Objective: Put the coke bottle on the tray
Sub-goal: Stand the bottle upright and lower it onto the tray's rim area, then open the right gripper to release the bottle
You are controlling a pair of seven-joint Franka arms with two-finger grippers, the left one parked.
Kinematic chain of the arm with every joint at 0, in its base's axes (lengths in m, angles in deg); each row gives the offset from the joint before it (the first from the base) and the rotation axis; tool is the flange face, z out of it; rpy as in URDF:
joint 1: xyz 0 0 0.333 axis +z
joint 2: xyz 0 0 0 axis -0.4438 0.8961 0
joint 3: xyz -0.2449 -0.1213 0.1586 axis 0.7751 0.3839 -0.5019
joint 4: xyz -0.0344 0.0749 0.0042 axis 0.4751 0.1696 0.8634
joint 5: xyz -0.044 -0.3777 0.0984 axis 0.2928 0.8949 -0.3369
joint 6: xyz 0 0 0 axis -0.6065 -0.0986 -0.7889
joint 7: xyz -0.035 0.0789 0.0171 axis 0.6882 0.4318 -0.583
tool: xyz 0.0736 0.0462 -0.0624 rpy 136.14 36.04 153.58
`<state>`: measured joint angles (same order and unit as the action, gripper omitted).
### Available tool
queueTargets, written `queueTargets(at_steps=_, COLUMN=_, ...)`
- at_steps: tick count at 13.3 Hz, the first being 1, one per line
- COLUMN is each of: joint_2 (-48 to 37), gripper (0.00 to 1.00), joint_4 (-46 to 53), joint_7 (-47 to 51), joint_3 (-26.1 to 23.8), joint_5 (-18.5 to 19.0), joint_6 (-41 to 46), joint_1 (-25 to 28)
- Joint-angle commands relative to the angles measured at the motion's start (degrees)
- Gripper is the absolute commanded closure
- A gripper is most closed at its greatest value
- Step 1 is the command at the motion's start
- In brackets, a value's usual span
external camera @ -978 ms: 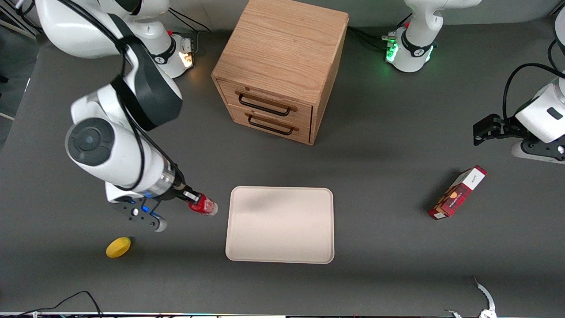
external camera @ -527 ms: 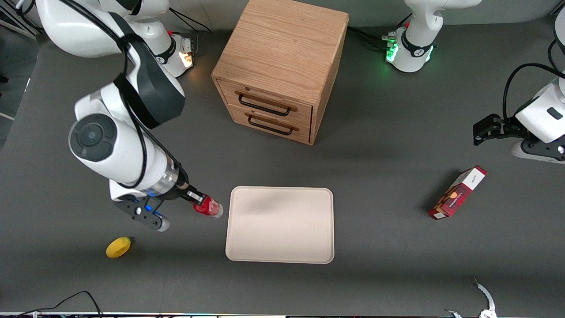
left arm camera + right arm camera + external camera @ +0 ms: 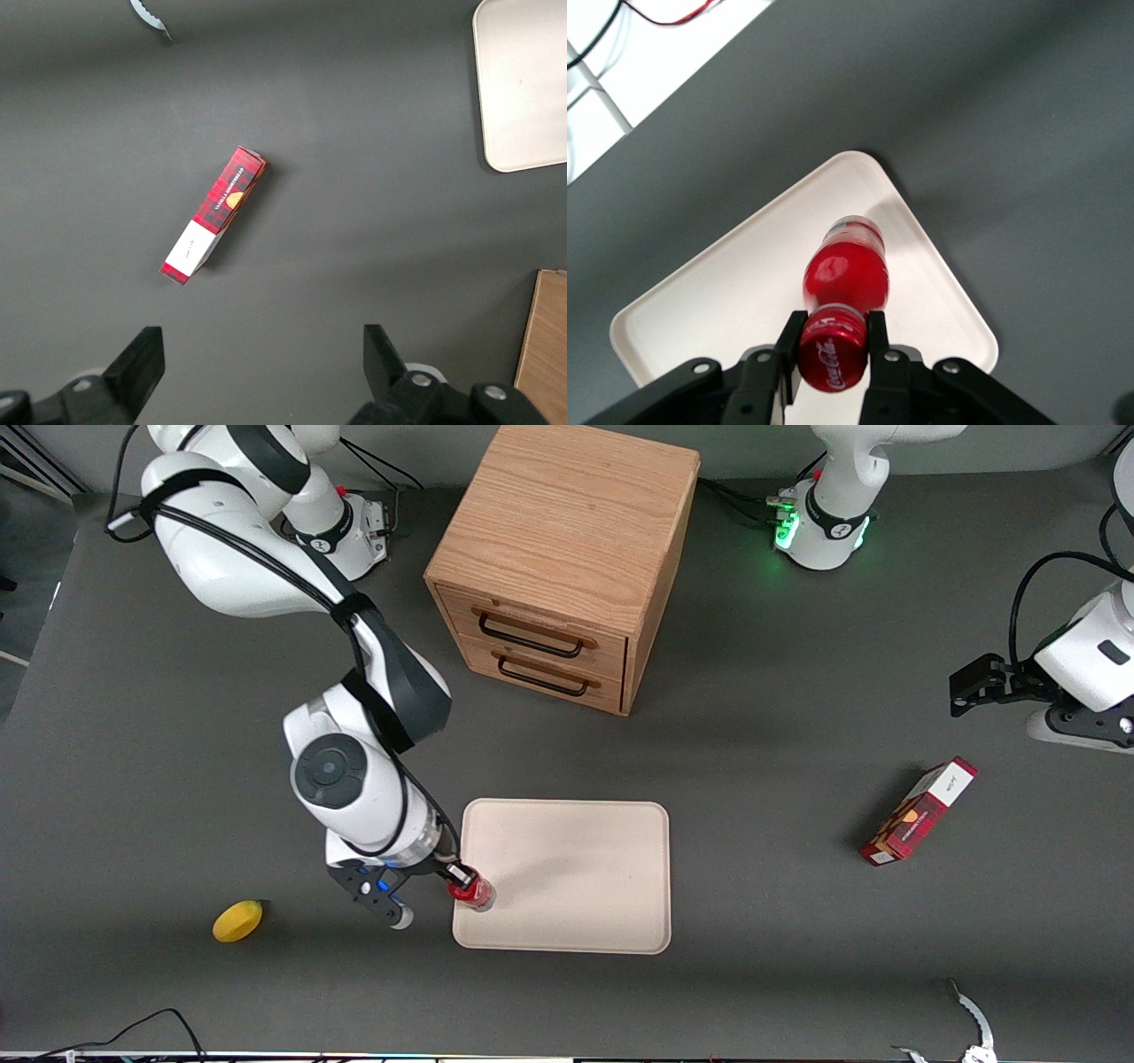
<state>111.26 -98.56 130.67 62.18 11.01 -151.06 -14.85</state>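
Observation:
The small red coke bottle (image 3: 472, 892) (image 3: 845, 279) hangs by its red cap, with my right gripper (image 3: 458, 879) (image 3: 832, 341) shut on that cap. It is over the cream-white tray (image 3: 576, 868) (image 3: 718, 301), just inside the tray's corner that is nearest the front camera and toward the working arm's end. In the right wrist view the bottle's clear base points down at the tray surface. Whether the base touches the tray I cannot tell.
A wooden two-drawer cabinet (image 3: 567, 558) stands farther from the front camera than the tray. A yellow lemon (image 3: 237, 920) lies toward the working arm's end. A red-and-white carton (image 3: 920, 811) (image 3: 214, 213) lies toward the parked arm's end.
My right gripper has carried the bottle sideways from beside the tray to over the tray's near corner, and it has come nearer the front camera.

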Motion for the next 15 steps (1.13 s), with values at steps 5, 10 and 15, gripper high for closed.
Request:
queueTargets(at_steps=5, joint_2=2.2, gripper=0.12, joint_4=0.1, joint_7=4.1, joint_3=-0.3, joint_5=7.5, joint_6=-2.2, joint_1=0.5)
queueTargets(at_steps=10, joint_2=-1.2, gripper=0.00, joint_4=-0.2, joint_7=1.1, joint_3=-3.3, joint_5=10.1, joint_6=2.7, joint_1=-0.4)
queueTargets(at_steps=15, joint_2=-18.4, gripper=0.00, joint_4=-0.6, joint_7=-14.8, joint_3=-13.8, joint_5=9.3, joint_6=28.8, joint_1=-7.2)
